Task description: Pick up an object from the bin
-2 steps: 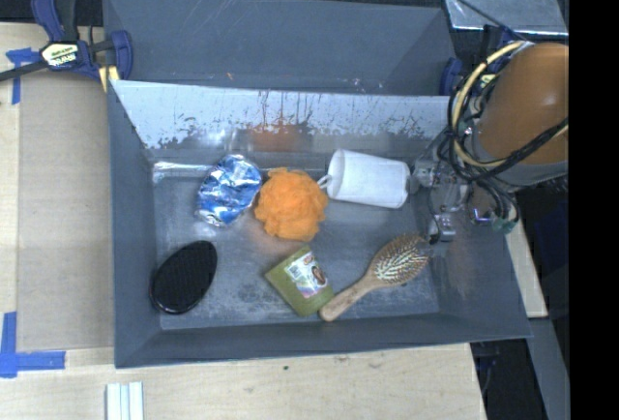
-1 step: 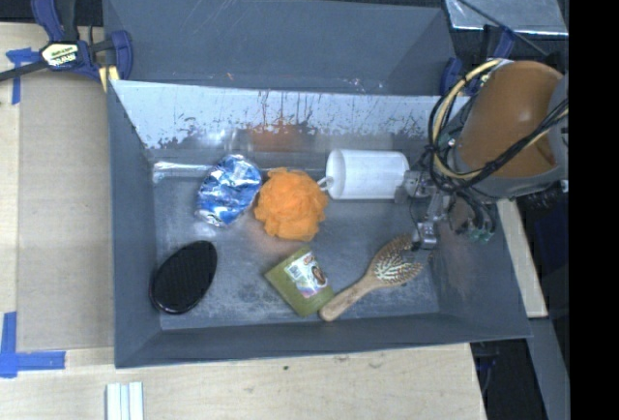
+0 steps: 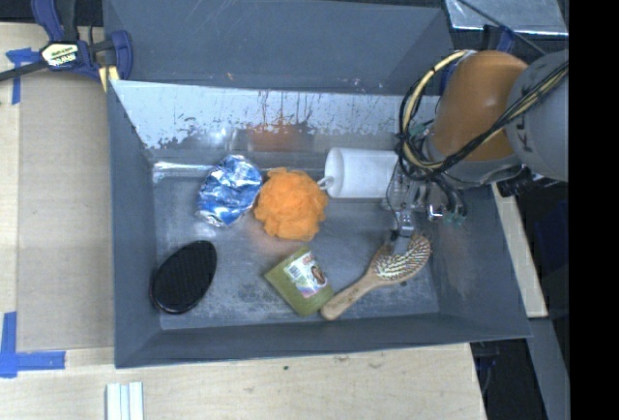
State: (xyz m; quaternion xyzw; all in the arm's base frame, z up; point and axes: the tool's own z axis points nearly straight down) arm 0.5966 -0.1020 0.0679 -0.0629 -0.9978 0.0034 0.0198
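Orange wrist cover (image 3: pixel 474 104) is seen uppermost; beneath it the gripper (image 3: pixel 398 236) is poised just above the bristled head of the wooden hairbrush (image 3: pixel 385 271), at the bin's (image 3: pixel 290 50) right. The handle is angled down-left. Whether the claw is spread cannot be told.

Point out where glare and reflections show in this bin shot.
Camera view: the bin's back wall mirrors the orange puff as a rusty smear; the crumpled foil packet throws bright highlights; the white cylinder glares bright; the black oval brush reads as a flat dark shape.
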